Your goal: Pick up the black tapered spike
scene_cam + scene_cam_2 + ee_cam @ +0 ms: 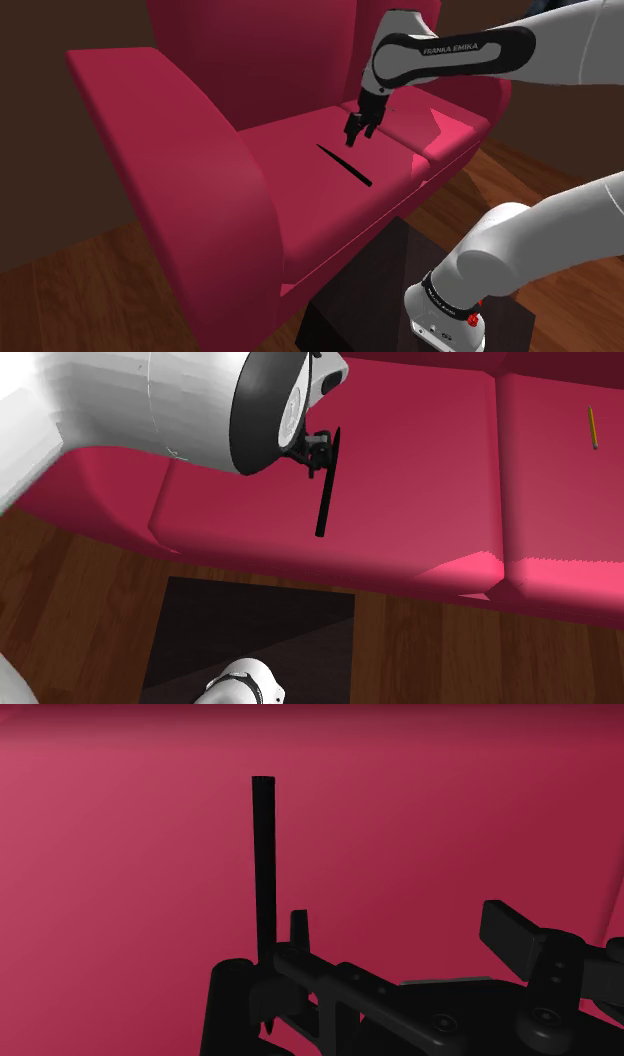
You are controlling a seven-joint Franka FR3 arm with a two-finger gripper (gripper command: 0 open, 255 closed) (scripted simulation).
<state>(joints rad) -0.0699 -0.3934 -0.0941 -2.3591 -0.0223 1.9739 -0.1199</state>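
The black tapered spike (345,165) lies flat on the seat cushion of a crimson sofa (180,150). It is thin and straight. My black gripper (360,135) hangs just above the cushion near the spike's far end, fingers pointing down. In the second exterior view the spike (325,487) runs down from beside the gripper (318,457), which the arm's big joint partly hides. In the wrist view the spike (263,874) lies along the cushion just outside one finger (298,926). The gripper (404,926) is open and holds nothing.
A small yellow stick (592,427) lies on the neighbouring seat cushion (560,482). The sofa's broad armrest (150,120) and backrest (260,50) rise around the seat. My dark stand (250,642) sits on the wooden floor (90,300) in front of the sofa.
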